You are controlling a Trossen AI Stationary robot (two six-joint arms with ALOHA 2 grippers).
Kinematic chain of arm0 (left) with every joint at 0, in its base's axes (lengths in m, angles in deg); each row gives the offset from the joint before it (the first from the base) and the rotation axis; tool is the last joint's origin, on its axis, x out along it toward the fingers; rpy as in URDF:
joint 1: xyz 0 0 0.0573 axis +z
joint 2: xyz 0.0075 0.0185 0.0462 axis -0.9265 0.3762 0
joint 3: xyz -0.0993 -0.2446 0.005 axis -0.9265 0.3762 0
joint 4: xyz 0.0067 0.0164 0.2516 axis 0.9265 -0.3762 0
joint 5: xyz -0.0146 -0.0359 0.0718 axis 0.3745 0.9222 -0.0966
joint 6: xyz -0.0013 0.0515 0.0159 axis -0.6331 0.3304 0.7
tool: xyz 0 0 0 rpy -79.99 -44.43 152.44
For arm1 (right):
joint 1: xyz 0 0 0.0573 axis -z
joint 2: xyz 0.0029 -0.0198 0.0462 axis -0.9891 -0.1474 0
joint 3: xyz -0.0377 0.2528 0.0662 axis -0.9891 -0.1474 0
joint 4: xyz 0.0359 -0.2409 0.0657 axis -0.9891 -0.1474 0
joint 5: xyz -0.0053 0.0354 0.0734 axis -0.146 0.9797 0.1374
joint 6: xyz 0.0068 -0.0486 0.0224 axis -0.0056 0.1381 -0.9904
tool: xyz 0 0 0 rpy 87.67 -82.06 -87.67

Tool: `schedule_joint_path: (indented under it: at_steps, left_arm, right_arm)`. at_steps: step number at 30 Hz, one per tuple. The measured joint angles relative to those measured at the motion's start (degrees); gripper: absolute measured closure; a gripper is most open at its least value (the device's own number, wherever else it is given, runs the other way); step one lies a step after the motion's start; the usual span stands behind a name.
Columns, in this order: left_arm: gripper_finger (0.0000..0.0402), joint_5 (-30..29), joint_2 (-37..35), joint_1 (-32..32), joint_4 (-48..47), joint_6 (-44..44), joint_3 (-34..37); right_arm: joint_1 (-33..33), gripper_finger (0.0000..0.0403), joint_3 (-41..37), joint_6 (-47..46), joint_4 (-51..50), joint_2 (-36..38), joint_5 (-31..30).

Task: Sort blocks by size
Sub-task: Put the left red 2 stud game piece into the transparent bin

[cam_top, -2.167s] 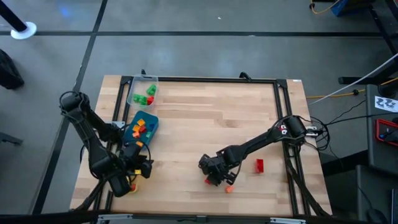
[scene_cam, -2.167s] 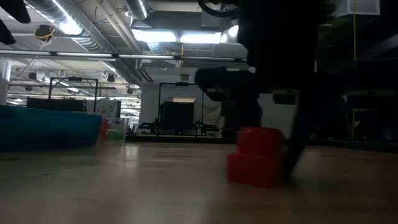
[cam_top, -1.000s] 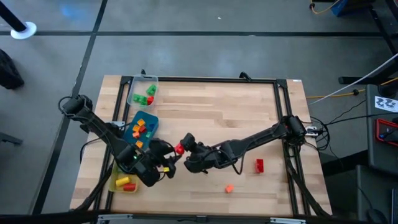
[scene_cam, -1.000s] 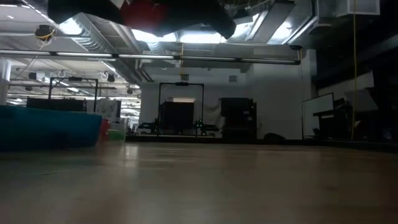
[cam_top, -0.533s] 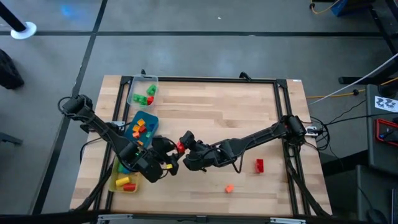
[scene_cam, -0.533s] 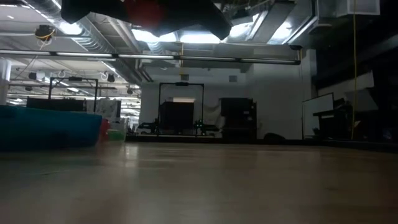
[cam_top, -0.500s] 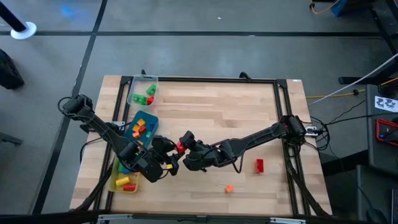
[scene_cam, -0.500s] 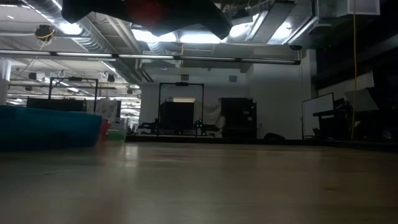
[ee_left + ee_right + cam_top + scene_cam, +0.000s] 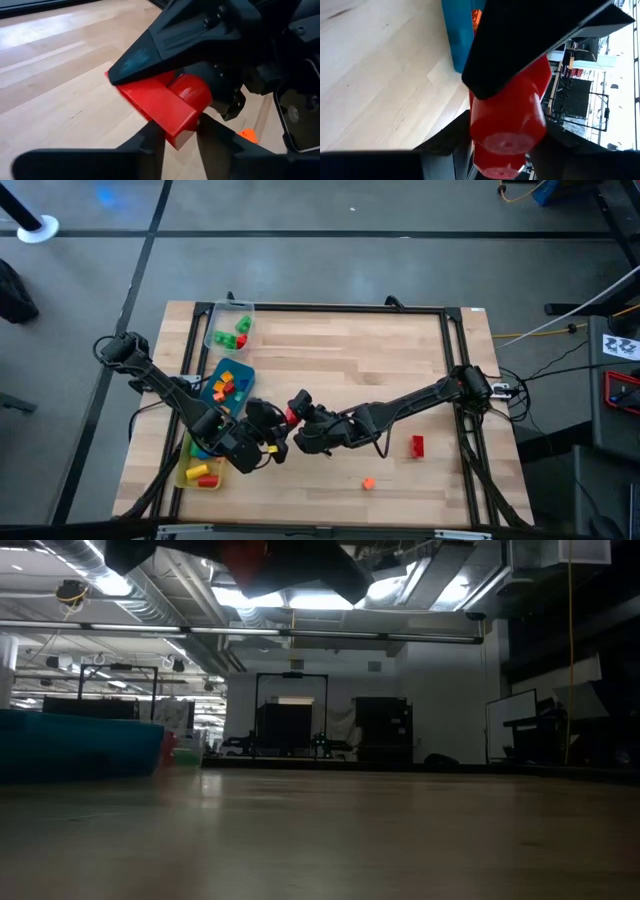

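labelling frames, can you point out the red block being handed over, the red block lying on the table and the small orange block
red block being handed over [image 9: 165,107]: left wrist view, its flat face.
red block on the table [image 9: 417,445]: high view, its middle.
small orange block [image 9: 368,482]: high view, its middle.

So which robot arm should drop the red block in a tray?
Probably the left. Both the left gripper and right gripper clasp the red block, and the left is nearer the trays.

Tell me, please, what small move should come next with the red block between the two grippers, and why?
Probably the right gripper should let go and back away: the left gripper has its fingers on either side of the red block, held above the table, so both grippers appear to have it at once.
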Motion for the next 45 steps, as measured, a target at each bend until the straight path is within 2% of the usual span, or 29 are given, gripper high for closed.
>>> schedule_joint_path:
  at_steps: [9,12,19,25,29,33,37,42,45]
  left_arm:
    - [0.0393,-0.81,0.01,0.13,-0.54,0.86,0.00]
    - [0.0396,-0.99,0.00,0.21,-0.58,0.84,0.00]
    - [0.0398,-0.72,-0.88,2.93,-2.34,0.91,0.00]
    - [0.0399,-0.50,-5.05,9.00,-12.27,0.86,0.00]
    - [0.0396,-0.37,-8.70,14.67,-21.47,0.84,0.00]
    - [0.0399,-0.42,-11.89,22.30,-31.69,0.84,0.00]
    - [0.0394,-0.47,-13.03,31.46,-38.83,2.86,0.00]
    - [0.0393,-0.61,-12.85,42.43,-38.64,9.54,0.00]
    - [0.0396,-0.61,-12.81,48.39,-37.58,13.98,0.02]
  right_arm:
    - [-0.22,0.0209,0.02,0.04,0.48,0.00,0.62]
    - [-0.23,0.0196,0.02,0.09,0.88,0.00,-0.46]
    - [-0.24,0.0186,0.00,4.10,-2.77,-0.04,-14.24]
    - [-0.17,0.0197,0.00,2.55,-13.63,1.82,-20.08]
    - [-0.17,0.0203,0.00,-3.89,-22.43,4.65,-19.61]
    - [-0.15,0.0205,0.00,-13.10,-31.90,7.51,-13.31]
    - [-0.15,0.0205,0.00,-21.10,-39.60,8.48,1.23]
    - [-0.17,0.0205,-1.56,-25.43,-43.48,8.46,19.81]
    - [-0.43,0.0205,-3.12,-29.34,-44.51,8.33,28.31]
